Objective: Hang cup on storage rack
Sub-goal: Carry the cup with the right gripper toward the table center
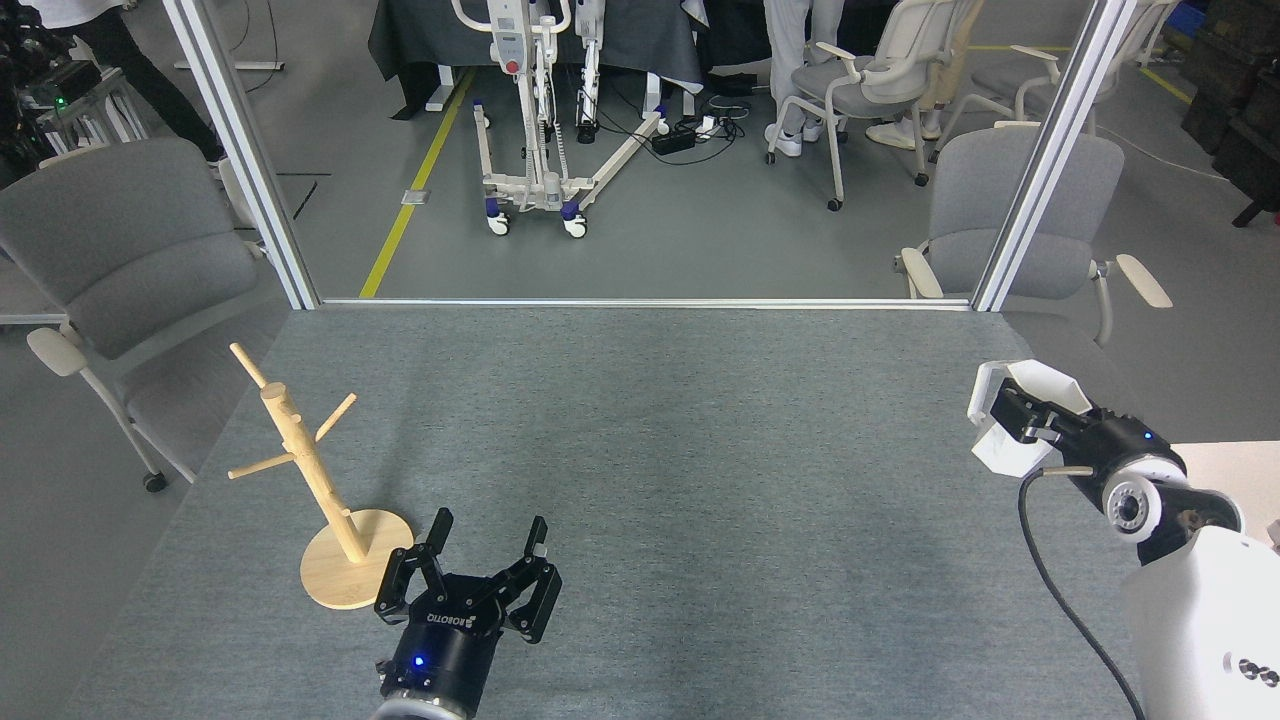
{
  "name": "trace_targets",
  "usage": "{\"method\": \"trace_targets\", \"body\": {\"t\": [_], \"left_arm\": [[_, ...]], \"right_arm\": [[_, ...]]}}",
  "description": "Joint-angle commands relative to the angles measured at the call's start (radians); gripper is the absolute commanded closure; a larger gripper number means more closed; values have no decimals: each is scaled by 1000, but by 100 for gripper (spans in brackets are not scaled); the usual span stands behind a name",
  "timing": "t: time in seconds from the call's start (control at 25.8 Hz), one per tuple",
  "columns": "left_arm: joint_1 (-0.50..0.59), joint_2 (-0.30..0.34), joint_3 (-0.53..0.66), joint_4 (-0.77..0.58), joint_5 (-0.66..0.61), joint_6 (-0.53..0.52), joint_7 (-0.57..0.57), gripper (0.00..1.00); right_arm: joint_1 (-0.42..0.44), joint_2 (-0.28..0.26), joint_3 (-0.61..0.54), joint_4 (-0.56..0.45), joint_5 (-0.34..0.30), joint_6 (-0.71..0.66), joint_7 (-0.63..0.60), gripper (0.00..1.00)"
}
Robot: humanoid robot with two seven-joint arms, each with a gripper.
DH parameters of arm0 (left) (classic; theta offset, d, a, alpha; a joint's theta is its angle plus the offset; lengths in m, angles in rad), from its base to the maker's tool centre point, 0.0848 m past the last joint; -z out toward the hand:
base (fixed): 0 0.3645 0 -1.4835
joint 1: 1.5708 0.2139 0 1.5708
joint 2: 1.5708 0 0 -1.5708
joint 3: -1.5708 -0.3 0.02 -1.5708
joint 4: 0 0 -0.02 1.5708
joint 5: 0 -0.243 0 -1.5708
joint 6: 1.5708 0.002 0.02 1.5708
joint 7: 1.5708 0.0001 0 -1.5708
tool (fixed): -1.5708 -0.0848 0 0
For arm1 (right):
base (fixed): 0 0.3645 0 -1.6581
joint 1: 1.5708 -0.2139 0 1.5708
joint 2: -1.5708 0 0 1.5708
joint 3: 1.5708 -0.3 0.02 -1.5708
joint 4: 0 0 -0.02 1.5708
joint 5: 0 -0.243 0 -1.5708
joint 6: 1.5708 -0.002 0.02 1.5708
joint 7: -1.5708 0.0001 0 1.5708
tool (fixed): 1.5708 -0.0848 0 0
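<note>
At the right edge of the frame, a little below mid-height, the right gripper (1015, 418) is clenched on the white matte faceted cup with angular sides (1008, 442). Its black fingers (1022, 408) clasp the cup's body from outside, and the cup is tilted over so that its opening faces up and to the right. Cup and gripper sit over the right border of the grey felt-covered table (650, 450); whether the cup touches the cloth cannot be told from this view. The arm behind it runs down to the lower right corner as a thick white casing, with a black cable looping beneath it.

At the bottom of the frame, left of centre, the left gripper (485, 548) is released: its black fingers are spread wide with nothing between them, pointing up the frame, a blue light glowing on its body.

Just beside that gripper, to its left, stands the light wooden mug tree with a round disc base, an upright post and thin upward-angled pegs (300, 455). Every peg is bare. The rack is in the lower left part of the frame, well apart from the cup across the table.

Beyond the table, grey office chairs (130, 250) stand at the left and right edges.
</note>
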State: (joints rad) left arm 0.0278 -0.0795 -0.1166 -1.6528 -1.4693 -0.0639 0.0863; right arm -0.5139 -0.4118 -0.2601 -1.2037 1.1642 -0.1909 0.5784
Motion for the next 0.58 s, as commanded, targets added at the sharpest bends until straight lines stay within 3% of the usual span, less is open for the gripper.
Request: {"method": "trace_targets", "body": {"t": [0.0,0.12,0.23,0.35,0.54], "left_arm": [[4,1,-1,-19,1,-14,4,0],[4,10,-3,-33,-2,-85,13,1],[1,14,-8,-39,-8,-103,13,1],[-6,27,-32,-42,-62,-114,15,1],[-11,17,-107,-42,-272,-108,15,1]], "right_arm": [[12,24,-18,-217,3,41,98,100],[26,68,-8,-378,28,45,100,100],[38,165,27,-496,123,76,104,100],[35,222,165,-543,222,225,140,100],[-11,231,292,-565,285,389,230,100]]}}
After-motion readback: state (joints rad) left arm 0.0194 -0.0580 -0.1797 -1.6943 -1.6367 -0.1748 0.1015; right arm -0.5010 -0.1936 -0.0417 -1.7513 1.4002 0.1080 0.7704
